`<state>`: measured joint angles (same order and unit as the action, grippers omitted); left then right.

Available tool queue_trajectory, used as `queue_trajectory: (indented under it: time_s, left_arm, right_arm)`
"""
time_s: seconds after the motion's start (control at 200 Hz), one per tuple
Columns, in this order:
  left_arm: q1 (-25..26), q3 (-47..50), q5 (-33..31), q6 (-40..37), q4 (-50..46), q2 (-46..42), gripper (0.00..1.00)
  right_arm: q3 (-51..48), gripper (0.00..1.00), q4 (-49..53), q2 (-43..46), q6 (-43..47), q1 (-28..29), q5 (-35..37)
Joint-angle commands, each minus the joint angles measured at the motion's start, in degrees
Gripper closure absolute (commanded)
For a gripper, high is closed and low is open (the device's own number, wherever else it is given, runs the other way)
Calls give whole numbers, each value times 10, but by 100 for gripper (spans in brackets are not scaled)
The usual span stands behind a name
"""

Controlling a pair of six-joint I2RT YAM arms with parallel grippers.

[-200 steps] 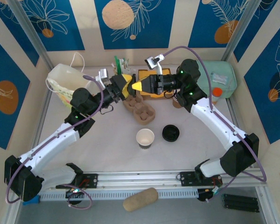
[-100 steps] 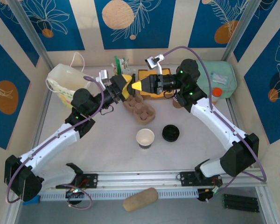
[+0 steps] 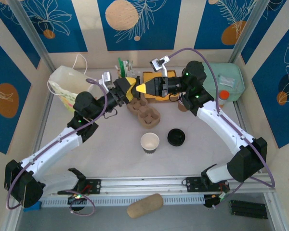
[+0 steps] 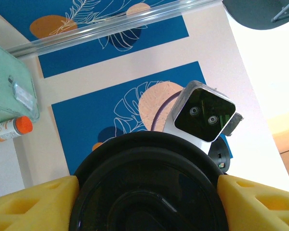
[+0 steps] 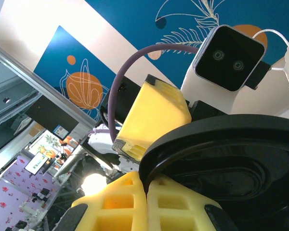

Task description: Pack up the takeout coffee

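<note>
A tan paper cup point(image 3: 150, 142), white inside and with no lid on it, stands upright mid-table. Both grippers meet in the air at the back of the table, over the cup carrier. My left gripper point(image 3: 130, 90) has a round black lid point(image 4: 149, 187) between its two yellow fingers point(image 4: 33, 204), and both pads touch the lid's edge. From the opposite side, my right gripper point(image 3: 139, 88) is shut, pinching that lid's rim point(image 5: 221, 144) between its fingertips point(image 5: 130, 192). The left gripper's yellow finger point(image 5: 154, 113) shows just behind the rim.
A second black lid point(image 3: 176, 137) lies loose on the table right of the cup. A brown pulp cup carrier point(image 3: 145, 115) sits under the grippers. A white bag point(image 3: 67, 84) stands at the back left. A green container point(image 3: 226, 81) and an orange-capped bottle point(image 3: 223, 96) are at the back right.
</note>
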<state>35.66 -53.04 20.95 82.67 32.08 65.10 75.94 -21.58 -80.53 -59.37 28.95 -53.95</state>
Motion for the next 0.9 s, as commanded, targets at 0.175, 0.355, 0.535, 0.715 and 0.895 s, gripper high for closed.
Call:
queue_trajectory:
  time_s: [0.175, 0.355, 0.535, 0.715, 0.895]
  left_arm:
    - [7, 7, -1, -19, 9, -6, 31]
    - [7, -1, -6, -67, -46, -23, 31]
    - [7, -27, -12, -171, -183, -47, 31]
    - [20, -77, -40, -310, -363, -66, 31]
    - [68, -105, -92, -407, -482, -57, 31]
  right_arm:
    - [-20, 68, 11, 16, 9, -16, 24]
    - [-43, 48, 70, 57, 34, -40, 35]
    - [-76, 43, 203, 123, 88, -73, 71]
    - [-94, 39, 386, 175, 184, -91, 143]
    - [-111, 39, 510, 203, 252, -89, 209]
